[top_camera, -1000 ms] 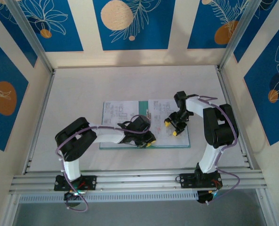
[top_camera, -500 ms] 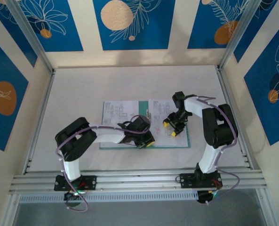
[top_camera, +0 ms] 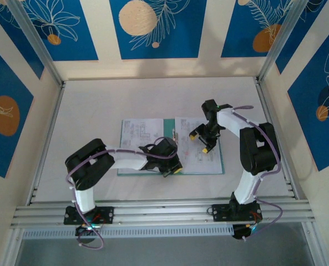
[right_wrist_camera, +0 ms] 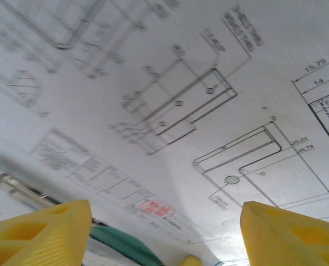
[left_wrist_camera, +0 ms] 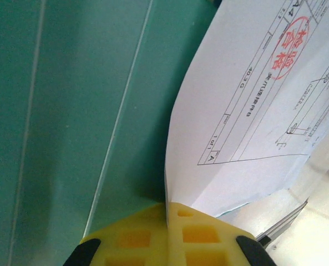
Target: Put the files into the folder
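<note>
The folder lies open and flat in the middle of the table. Its long way runs left to right, in line with the table's near edge. The paper sheets lie on it, print side up. I think paper is very light, thin and floppy. It will bend and slide, and it can crease or tear if pulled hard. So an edge or a corner is the best place to hold it. The left gripper is pinched tight on the edge of a white sheet, close to the folder's near edge, and that sheet curls up. The right gripper hangs over the right sheet with its yellow fingers wide apart, holding nothing
</note>
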{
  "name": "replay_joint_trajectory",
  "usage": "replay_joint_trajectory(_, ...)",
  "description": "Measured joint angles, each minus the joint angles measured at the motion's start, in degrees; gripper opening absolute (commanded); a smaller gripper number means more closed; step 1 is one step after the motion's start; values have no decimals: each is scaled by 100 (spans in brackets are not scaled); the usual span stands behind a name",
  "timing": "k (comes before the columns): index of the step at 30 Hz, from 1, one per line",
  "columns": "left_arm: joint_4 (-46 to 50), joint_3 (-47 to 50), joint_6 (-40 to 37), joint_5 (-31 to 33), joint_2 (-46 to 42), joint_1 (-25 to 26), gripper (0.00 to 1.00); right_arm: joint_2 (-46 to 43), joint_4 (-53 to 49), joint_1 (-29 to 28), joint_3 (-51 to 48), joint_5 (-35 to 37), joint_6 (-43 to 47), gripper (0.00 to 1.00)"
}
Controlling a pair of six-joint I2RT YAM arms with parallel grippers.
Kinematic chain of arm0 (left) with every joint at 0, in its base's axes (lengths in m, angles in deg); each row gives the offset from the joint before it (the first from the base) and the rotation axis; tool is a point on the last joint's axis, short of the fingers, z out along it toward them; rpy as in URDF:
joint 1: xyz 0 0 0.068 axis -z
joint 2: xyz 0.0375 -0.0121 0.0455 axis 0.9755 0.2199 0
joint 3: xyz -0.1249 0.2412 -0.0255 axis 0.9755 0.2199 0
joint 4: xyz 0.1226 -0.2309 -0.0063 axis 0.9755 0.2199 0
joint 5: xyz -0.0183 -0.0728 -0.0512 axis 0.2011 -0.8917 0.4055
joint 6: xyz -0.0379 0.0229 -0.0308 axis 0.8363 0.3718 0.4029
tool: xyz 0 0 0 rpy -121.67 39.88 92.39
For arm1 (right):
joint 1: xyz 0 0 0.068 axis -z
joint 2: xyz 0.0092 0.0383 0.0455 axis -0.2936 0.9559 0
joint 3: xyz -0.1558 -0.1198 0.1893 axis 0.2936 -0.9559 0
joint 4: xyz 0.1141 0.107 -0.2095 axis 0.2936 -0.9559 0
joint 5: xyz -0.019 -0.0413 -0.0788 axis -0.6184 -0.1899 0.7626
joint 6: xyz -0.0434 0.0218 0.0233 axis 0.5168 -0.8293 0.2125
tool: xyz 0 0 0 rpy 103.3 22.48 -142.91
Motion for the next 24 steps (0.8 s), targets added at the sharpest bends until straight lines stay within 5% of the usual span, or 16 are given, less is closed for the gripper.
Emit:
replay_joint_trajectory(21,-291,111,273,59,-4,55,0,-680,-269,205,52,120,236,74)
replay_joint_trajectory(24,-289,111,264,57,-4,55,14,-684,-264,205,35,120,236,74)
